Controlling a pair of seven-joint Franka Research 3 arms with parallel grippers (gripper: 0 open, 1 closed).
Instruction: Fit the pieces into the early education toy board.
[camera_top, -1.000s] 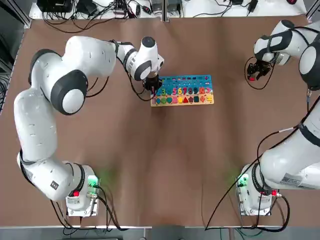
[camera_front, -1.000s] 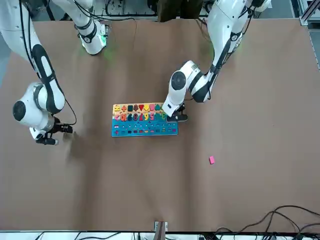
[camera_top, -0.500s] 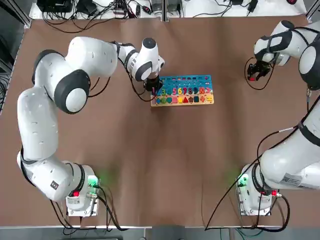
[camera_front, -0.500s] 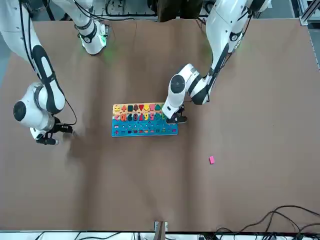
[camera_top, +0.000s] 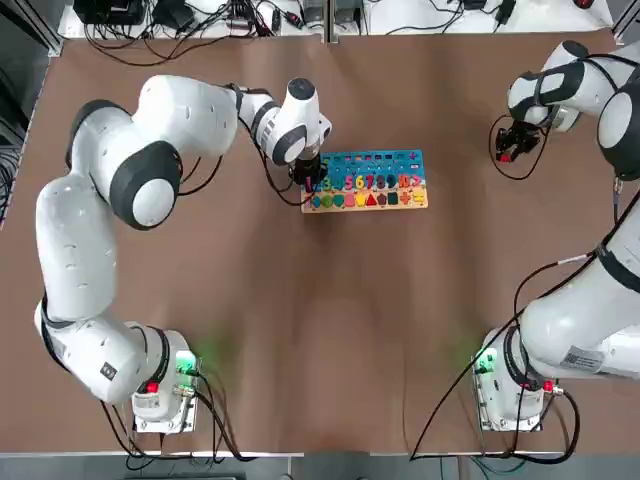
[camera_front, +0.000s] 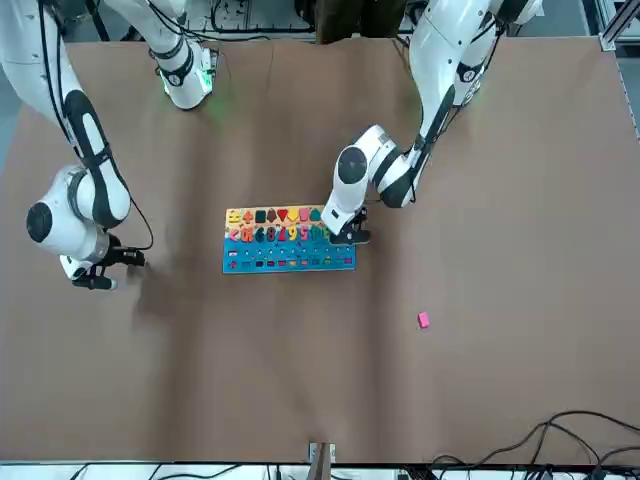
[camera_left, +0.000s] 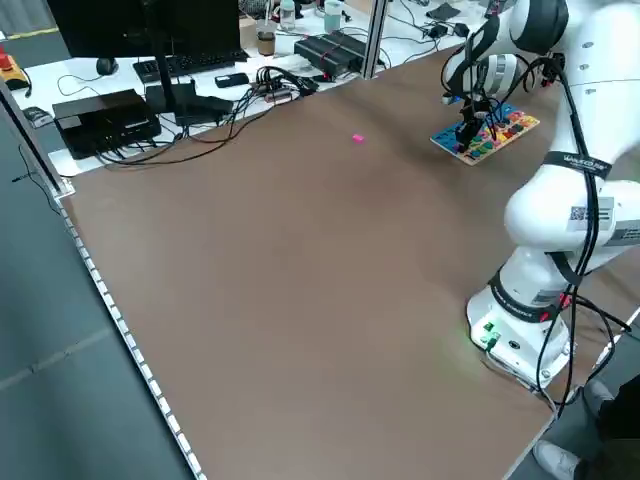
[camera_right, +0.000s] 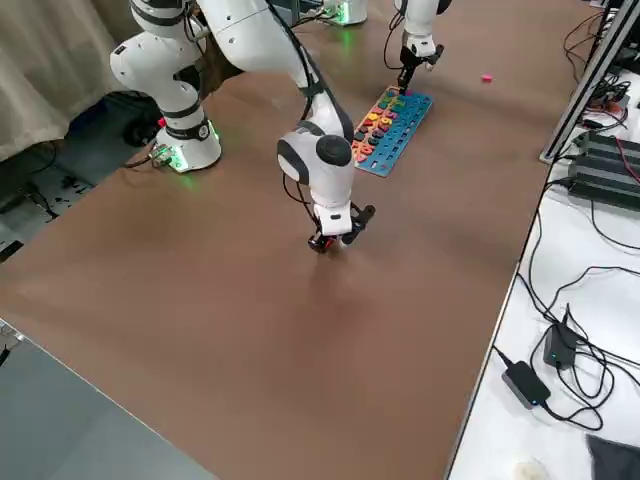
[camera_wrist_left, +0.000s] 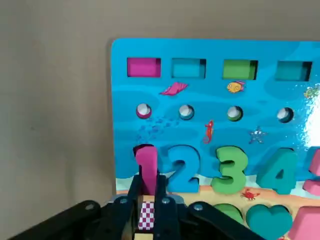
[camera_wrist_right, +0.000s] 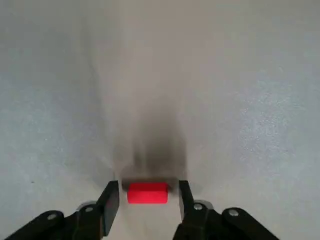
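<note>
On the brown desk (camera_top: 300, 320), seen from overhead, the left gripper (camera_top: 309, 181) stood at the left end of the early education toy board (camera_top: 367, 182), which lay in the far middle of the desk with its blue part away from the robot and its tan strip nearer; in the left wrist view the jaws were clenched on a pink numeral one (camera_wrist_left: 145, 167), held upright over its place beside the blue 2 (camera_wrist_left: 181, 167), with a small checkered pink-and-white patch visible between the fingers (camera_wrist_left: 133, 192); whether the numeral was already seated in the board could not be told; along the board's blue part ran a row of rectangular slots, one filled pink, and a row of small round pegs; a loose pink piece (camera_front: 423, 320) lay alone on the desk beyond the board, well apart from it, toward the robot's left; far to the right, near the desk's far right corner, the right gripper (camera_top: 509, 148) hung low over the surface, its jaws released and standing just either side of a small red block (camera_wrist_right: 147, 193), not pressing on it.
</note>
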